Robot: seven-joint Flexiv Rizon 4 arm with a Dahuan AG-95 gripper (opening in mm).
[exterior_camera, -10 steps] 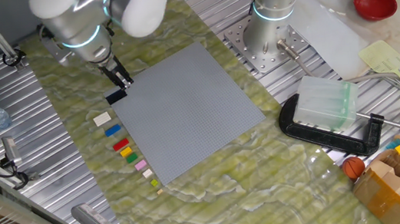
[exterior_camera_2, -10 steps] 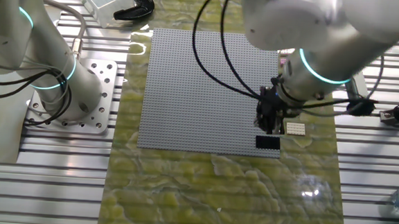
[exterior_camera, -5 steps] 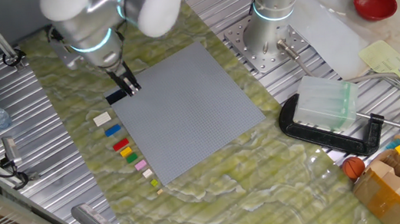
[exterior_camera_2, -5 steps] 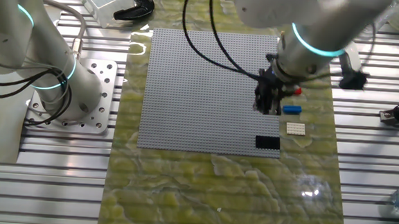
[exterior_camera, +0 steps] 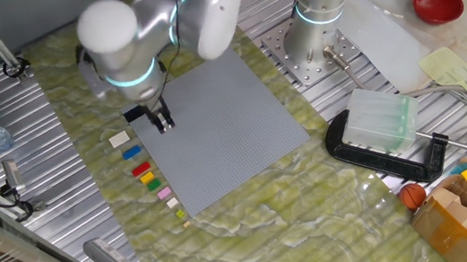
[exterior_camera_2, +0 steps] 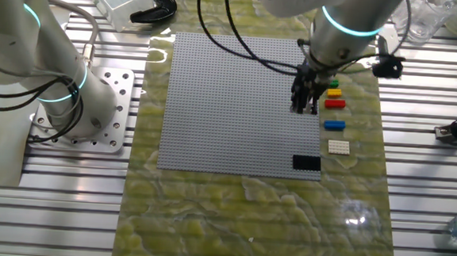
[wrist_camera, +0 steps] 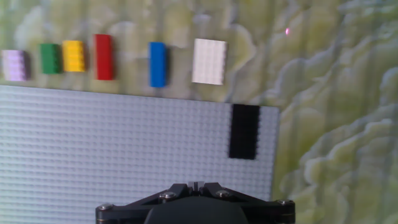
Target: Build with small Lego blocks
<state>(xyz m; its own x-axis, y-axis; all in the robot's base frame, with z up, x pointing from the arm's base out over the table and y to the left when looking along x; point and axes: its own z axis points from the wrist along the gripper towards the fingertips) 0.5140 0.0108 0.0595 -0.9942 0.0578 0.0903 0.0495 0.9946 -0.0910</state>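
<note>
Fingers: I see the gripper point(exterior_camera: 162, 122) pointing down over the grey baseplate point(exterior_camera: 220, 133) near its edge; the fingertips look close together with nothing between them, though I cannot tell for certain from either fixed view; in the hand view only the gripper body shows at the bottom edge, the tips hidden.
Gripper, other fixed view: gripper point(exterior_camera_2: 303, 105) over the baseplate point(exterior_camera_2: 238, 105), just inside the edge that faces the row of loose bricks.
Black block: black block point(wrist_camera: 244, 131) sits on the baseplate point(wrist_camera: 124, 155) at its corner; I read it as apart from the fingers, toward the corner; also at point(exterior_camera_2: 307, 162) and point(exterior_camera: 134, 113).
White block: white block point(wrist_camera: 209, 61) on the green mat point(wrist_camera: 323, 93), just off the baseplate edge.
Blue block: blue block point(wrist_camera: 158, 64) beside the white one.
Red block: red block point(wrist_camera: 104, 56) next along.
Yellow block: yellow block point(wrist_camera: 73, 56); touching or nearly touching the green block point(wrist_camera: 50, 58).
Pink block: pink block point(wrist_camera: 15, 65) next after the green one.
</note>
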